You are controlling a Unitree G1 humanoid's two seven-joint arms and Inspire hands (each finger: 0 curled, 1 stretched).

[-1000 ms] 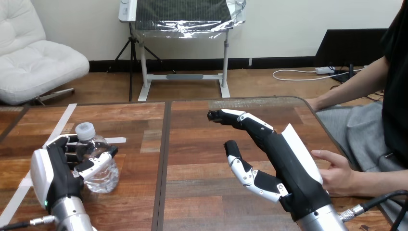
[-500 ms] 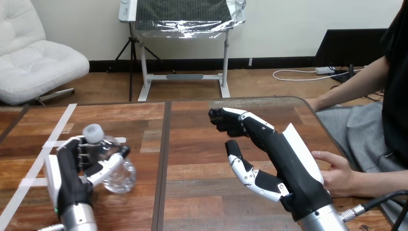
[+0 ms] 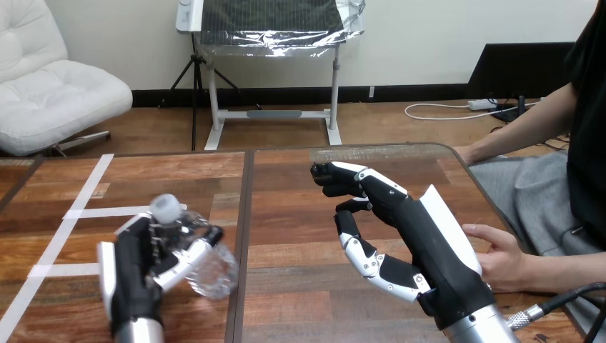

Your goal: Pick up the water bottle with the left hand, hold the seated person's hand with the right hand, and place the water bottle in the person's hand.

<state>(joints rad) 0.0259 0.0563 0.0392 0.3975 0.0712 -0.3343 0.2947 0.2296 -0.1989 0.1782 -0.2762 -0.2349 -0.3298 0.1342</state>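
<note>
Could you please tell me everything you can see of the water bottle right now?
The water bottle is small, of clear, ribbed-looking plastic, with a white screw cap. It is tilted, cap up and towards the view's left, base down to the right. The left hand grips it, fingers and thumb curled round its middle, over the left half of the wooden table. Whether its base touches the wood I cannot tell.

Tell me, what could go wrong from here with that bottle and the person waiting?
1. The water bottle leans in the left hand, gripped near its top; it might slip or swing.
2. The right hand is not holding the person's hand, which waits beside its back, so the handover may lack support.
3. The right hand stands between bottle and person; they could collide.
</note>
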